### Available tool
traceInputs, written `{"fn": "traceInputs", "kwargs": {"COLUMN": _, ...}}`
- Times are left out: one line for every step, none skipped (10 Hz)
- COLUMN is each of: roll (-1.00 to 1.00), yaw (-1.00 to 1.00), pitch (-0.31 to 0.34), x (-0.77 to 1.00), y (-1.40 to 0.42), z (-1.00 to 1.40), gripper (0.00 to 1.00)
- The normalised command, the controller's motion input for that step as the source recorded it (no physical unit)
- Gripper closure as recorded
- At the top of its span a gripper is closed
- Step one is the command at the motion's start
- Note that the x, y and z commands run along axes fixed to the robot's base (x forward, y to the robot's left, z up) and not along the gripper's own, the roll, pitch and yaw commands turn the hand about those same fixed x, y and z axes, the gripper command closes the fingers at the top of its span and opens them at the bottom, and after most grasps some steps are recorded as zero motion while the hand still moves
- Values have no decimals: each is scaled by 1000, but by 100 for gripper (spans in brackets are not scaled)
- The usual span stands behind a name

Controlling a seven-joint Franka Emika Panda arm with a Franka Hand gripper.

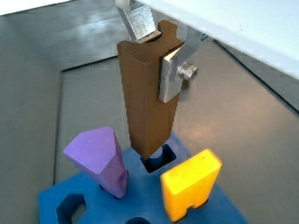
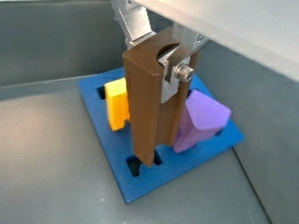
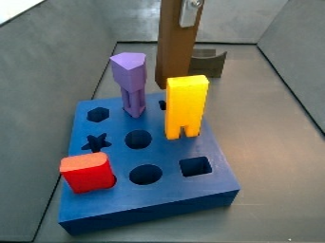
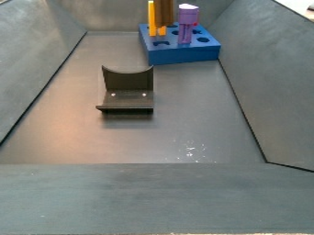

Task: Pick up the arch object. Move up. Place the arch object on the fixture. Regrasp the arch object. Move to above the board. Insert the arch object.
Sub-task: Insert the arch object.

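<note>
The gripper is above the far part of the board, its silver fingers clamped on the upper end of the arch. The arch hangs upright, held by its top, with its lower end above a dark hole in the board; the tip hangs in the air, clear of that hole.

On the board, the yellow block stands upright just beside the arch, and the purple post stands upright on the arch's other side. A red block sits at the board's near corner in a side view. Star, hexagon, round and square holes show open in the blue top.

The fixture stands on the grey floor, well apart from the board, its scooped top bare. In a side view the board lies at the far end of the bin, with the fixture nearer mid-floor.
</note>
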Motion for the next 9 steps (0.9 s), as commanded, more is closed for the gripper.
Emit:
{"fn": "traceInputs", "kwargs": {"roll": 0, "yaw": -1000, "pitch": 0, "x": 0, "y": 0, "z": -209, "gripper": 100}}
{"fn": "traceInputs", "kwargs": {"roll": 0, "yaw": -1000, "pitch": 0, "x": 0, "y": 0, "z": -180, "gripper": 100}}
{"fn": "traceInputs", "kwargs": {"roll": -27, "yaw": -1000, "pitch": 0, "x": 0, "y": 0, "z": -114, "gripper": 100}}
{"fn": "traceInputs", "kwargs": {"roll": -23, "yaw": -634, "pitch": 0, "x": 437, "y": 0, "z": -29, "gripper": 100}}
{"fn": "traceInputs", "kwargs": {"roll": 0, "yaw": 0, "pitch": 0, "x": 0, "y": -100, "z": -117, "gripper": 100}}
{"fn": "traceInputs", "kwargs": {"roll": 0, "yaw": 0, "pitch": 0, "x": 0, "y": 0, "z": -191, "gripper": 100}}
{"fn": "traceInputs", "kwargs": {"roll": 0, "yaw": 0, "pitch": 0, "x": 0, "y": 0, "z": -320, "gripper": 100}}
{"fn": "traceInputs", "kwargs": {"roll": 3, "yaw": 0, "pitch": 0, "x": 0, "y": 0, "z": -371, "gripper": 100}}
{"fn": "traceInputs", "kwargs": {"roll": 0, "yaw": 0, "pitch": 0, "x": -9, "y": 0, "z": -277, "gripper": 100}}
